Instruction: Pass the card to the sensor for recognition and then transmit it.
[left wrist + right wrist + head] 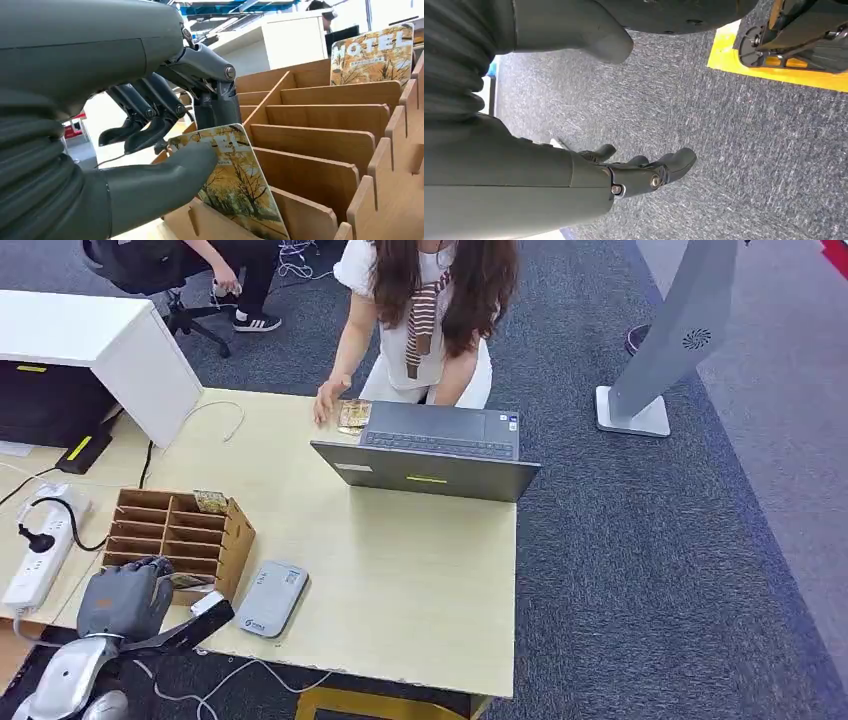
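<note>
Starting at the left of the head view, a white power strip [35, 558] lies on the table [420, 570] with a black cable plugged into it. Beside it stands a wooden rack [180, 532] of slotted compartments, and the left hand [125, 598] reaches into its near end. The left wrist view shows this closely: the thumb [165, 177] presses on the face of a card [235, 185] printed with yellow trees, while darker fingers [150, 120] curl behind its top edge, so the card is pinched between them. The card stands tilted in a near slot of the rack [320, 130], its lower part still between the dividers. A second card [372, 55] marked HOTEL stands upright in a far slot; the head view shows it at the rack's back edge [210, 501].

Just right of the rack, a grey sensor [272, 597] lies flat on the table, apart from the hand. Farther right and back, an open laptop [430, 452] faces a seated person [430, 320], whose hand [328, 400] rests on the table next to more cards [354, 416].

The right hand [644, 170] hangs over grey carpet [724, 125], its fingers loosely curled and apart, holding nothing.
</note>
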Action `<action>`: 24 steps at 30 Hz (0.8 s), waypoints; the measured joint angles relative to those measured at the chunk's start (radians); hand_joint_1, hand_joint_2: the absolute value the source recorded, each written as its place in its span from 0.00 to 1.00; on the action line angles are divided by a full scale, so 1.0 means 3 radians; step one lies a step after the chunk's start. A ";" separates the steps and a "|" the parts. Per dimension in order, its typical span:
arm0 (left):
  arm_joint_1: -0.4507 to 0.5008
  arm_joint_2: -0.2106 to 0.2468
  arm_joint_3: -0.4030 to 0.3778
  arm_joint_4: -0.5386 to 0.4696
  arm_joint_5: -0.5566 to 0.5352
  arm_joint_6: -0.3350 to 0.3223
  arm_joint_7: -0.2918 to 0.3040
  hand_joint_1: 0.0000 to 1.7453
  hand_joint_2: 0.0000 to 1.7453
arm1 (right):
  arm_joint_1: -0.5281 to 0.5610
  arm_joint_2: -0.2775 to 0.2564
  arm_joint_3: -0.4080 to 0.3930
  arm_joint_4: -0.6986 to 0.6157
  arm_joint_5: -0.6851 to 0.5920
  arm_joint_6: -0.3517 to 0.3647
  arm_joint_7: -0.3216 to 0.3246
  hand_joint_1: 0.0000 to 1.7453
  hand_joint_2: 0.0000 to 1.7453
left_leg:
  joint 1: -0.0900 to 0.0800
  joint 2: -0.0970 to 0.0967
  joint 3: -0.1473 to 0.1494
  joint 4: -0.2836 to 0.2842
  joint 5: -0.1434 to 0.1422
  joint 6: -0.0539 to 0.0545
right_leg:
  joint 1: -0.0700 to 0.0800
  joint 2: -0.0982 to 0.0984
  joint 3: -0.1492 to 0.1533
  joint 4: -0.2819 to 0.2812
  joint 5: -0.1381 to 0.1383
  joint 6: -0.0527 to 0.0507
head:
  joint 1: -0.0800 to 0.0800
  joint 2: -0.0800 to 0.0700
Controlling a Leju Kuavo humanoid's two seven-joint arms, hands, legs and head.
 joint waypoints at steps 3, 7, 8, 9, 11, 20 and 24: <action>-0.0029 -0.0004 0.0000 0.0022 -0.0014 0.0083 -0.0042 1.00 1.00 | -0.0002 0.0000 -0.0017 0.0000 0.0001 -0.0004 -0.0013 0.00 1.00 | 0.0000 0.0000 0.0000 0.0000 0.0000 0.0000 | 0.0000 0.0000 0.0000 0.0000 0.0000 0.0000 | -0.0001 0.0000; -0.0070 -0.0013 0.0000 0.0018 -0.0062 0.0363 -0.0127 1.00 1.00 | -0.0006 0.0000 -0.0036 0.0000 0.0004 -0.0005 -0.0019 0.00 1.00 | 0.0000 0.0000 0.0000 0.0000 0.0000 0.0000 | 0.0000 0.0000 0.0000 0.0000 0.0000 0.0000 | 0.0000 0.0000; -0.0080 -0.0014 0.0000 0.0008 -0.0070 0.0411 -0.0141 1.00 1.00 | -0.0008 0.0000 -0.0042 0.0000 0.0004 -0.0005 -0.0020 0.00 1.00 | 0.0000 0.0000 0.0000 0.0000 0.0000 0.0000 | 0.0000 0.0000 0.0000 0.0000 0.0000 0.0000 | 0.0000 0.0000; -0.0090 -0.0018 0.0000 -0.0013 -0.0071 0.0449 -0.0164 1.00 1.00 | -0.0010 0.0000 -0.0047 0.0000 0.0004 -0.0006 -0.0022 0.00 1.00 | 0.0000 0.0000 0.0000 0.0000 0.0000 0.0000 | 0.0000 0.0000 0.0000 0.0000 0.0000 0.0000 | 0.0000 0.0000; -0.0114 -0.0020 -0.0001 -0.0085 -0.0072 0.0502 -0.0201 1.00 1.00 | -0.0012 0.0000 -0.0056 0.0000 0.0001 -0.0011 -0.0025 0.00 1.00 | 0.0000 0.0000 0.0000 0.0000 0.0000 0.0000 | 0.0000 0.0000 0.0000 0.0000 0.0000 0.0000 | 0.0001 0.0000; -0.0159 -0.0019 -0.0005 -0.0312 -0.0069 0.0506 -0.0233 1.00 1.00 | -0.0013 0.0000 -0.0078 0.0000 0.0001 -0.0023 -0.0028 0.00 1.00 | 0.0000 0.0000 0.0000 0.0000 0.0000 0.0000 | 0.0000 0.0000 -0.0001 0.0000 0.0000 0.0000 | 0.0000 -0.0001; -0.0160 -0.0019 -0.0006 -0.0336 -0.0067 0.0514 -0.0250 1.00 1.00 | -0.0013 0.0000 -0.0079 0.0000 -0.0001 -0.0029 -0.0028 0.00 1.00 | 0.0000 0.0000 0.0000 0.0000 0.0000 0.0000 | 0.0000 0.0000 -0.0001 0.0000 0.0000 0.0000 | 0.0000 0.0000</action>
